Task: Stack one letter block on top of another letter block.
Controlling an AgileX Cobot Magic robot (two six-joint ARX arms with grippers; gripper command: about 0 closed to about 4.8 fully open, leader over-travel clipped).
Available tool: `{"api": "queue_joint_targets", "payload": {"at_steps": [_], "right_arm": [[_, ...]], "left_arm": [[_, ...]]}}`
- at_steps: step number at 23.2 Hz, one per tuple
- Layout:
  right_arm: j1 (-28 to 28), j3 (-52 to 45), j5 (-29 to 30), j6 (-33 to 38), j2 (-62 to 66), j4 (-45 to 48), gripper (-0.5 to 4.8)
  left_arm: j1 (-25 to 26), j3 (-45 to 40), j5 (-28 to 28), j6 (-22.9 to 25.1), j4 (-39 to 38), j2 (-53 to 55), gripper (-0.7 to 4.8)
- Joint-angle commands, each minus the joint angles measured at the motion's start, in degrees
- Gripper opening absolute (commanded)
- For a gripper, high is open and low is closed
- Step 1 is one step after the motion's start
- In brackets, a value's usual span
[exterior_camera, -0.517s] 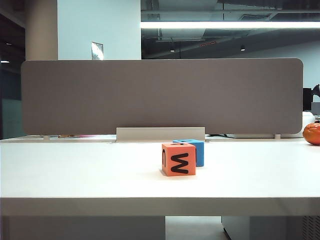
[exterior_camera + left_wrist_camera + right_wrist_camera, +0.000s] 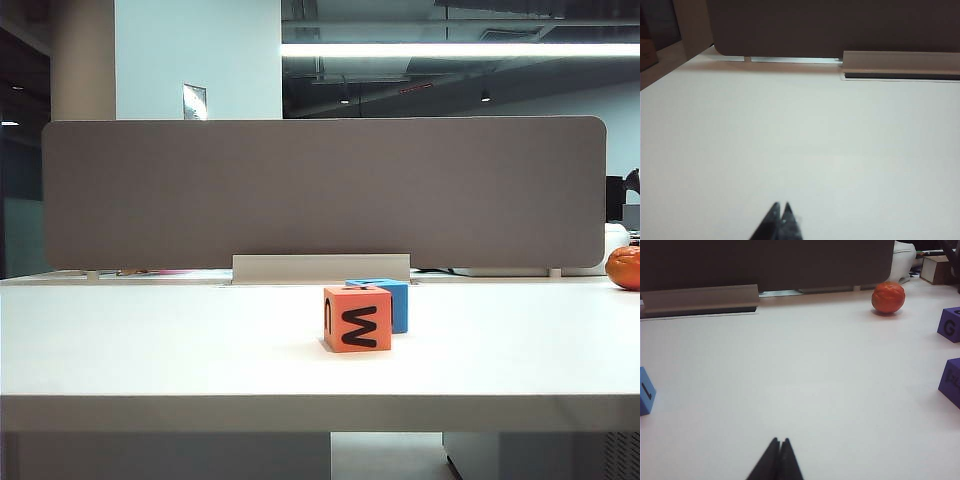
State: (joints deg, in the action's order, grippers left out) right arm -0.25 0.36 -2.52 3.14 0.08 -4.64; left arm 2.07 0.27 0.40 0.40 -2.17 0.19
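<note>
centrally, orange cube [image 2: 357,318] with black m, blue cube [image 2: 392,300] behind; left hand [image 2: 780,209], right hand [image 2: 779,444] clenched

office workspace. evidence: white desk [image 2: 150,350] backed by a long grey fabric divider panel [image 2: 320,190] on a metal foot [image 2: 320,268]; open ceiling with a strip light [image 2: 460,49] and exposed ducts; neighbouring desks behind; cardboard box [image 2: 935,269] beyond the divider.

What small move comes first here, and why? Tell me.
Probably open the left gripper and reach toward the orange letter block. Both grippers' jaws are shut and hold nothing over bare table, the left gripper too. The orange block stands in front of the blue letter block, unstacked.
</note>
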Motion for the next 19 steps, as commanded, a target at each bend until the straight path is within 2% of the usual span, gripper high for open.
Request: {"api": "queue_joint_targets", "payload": {"at_steps": [1, 6, 9, 11, 17, 19], "right_arm": [[0.0, -0.3, 0.1, -0.2, -0.1, 0.5, -0.08], [0.2, -0.3, 0.1, 0.5, -0.1, 0.6, -0.08], [0.2, -0.3, 1.9, 5.8, -0.1, 0.6, -0.08], [0.2, -0.3, 9.2, 6.2, -0.1, 0.5, -0.08], [0.2, -0.3, 22.8, 6.2, -0.1, 0.4, -0.08], [0.2, -0.3, 29.1, 6.2, -0.1, 0.2, -0.07]], "left_arm": [[0.1, 0.2, -0.2, 0.2, 1.1, 0.0, -0.06], [0.1, 0.2, -0.2, -0.1, 1.4, 0.0, -0.06], [0.1, 0.2, -0.2, -0.4, 1.4, 0.0, -0.06], [0.1, 0.2, -0.2, -0.4, 1.5, 0.0, -0.06], [0.1, 0.3, -0.2, -0.4, 1.6, 0.0, -0.06], [0.1, 0.3, -0.2, -0.4, 1.7, 0.0, -0.06]]}}
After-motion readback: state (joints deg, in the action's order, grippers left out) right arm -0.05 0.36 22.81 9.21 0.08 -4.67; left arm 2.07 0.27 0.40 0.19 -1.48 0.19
